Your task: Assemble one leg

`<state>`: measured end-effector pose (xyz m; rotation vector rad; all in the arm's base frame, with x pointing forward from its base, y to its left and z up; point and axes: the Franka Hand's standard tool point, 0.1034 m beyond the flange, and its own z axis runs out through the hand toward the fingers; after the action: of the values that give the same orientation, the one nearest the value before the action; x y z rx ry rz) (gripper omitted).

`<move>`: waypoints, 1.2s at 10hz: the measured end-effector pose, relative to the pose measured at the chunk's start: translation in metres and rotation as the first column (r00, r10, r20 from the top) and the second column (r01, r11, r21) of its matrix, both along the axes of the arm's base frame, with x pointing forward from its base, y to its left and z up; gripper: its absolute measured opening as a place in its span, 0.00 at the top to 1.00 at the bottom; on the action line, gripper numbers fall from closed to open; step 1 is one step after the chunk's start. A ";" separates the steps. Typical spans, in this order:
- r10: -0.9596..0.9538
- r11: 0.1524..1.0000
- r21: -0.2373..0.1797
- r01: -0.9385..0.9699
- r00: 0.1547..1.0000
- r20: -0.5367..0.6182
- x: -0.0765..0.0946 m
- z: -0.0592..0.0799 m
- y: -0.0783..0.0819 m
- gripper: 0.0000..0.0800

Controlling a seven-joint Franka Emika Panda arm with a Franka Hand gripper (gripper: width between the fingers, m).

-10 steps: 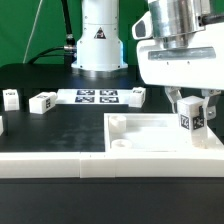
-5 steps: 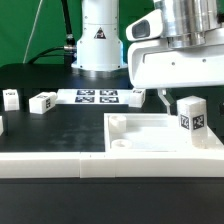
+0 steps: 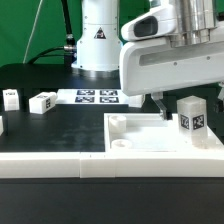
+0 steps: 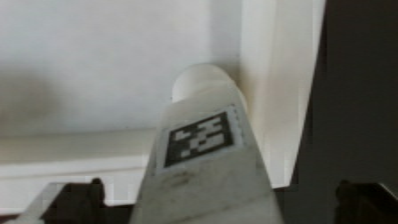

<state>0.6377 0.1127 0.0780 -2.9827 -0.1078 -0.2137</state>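
Note:
The leg [image 3: 190,112], a small white post with a black-and-white tag on its face, stands upright in the near right corner of the large white tray-like panel [image 3: 150,143]. My gripper [image 3: 177,102] is just above it with its jaws apart, one on each side of the leg. One finger [image 3: 160,104] shows to the exterior view's left of the leg; the other is to the right of it. In the wrist view the leg [image 4: 210,140] rises between the two dark fingertips of the gripper [image 4: 217,200], with a gap on each side.
Other loose white tagged posts lie on the black table in the exterior view [image 3: 10,97], [image 3: 42,102], [image 3: 138,95]. The marker board [image 3: 98,97] lies in front of the robot base [image 3: 100,40]. A long white rail [image 3: 60,166] runs along the table's front.
My gripper was shut on the leg a second ago. It has opened and let go. The leg stays upright in the tray's corner.

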 end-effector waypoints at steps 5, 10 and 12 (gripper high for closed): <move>0.191 0.981 -0.041 -0.190 0.981 0.026 -0.002 -0.002 0.000 0.53; -0.015 1.000 -0.009 0.015 1.000 0.002 -0.001 -0.002 0.002 0.64; -0.317 0.948 0.021 0.319 0.947 -0.046 -0.001 -0.003 0.001 0.64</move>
<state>0.6362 0.1138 0.0746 -2.9577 0.3816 -0.1851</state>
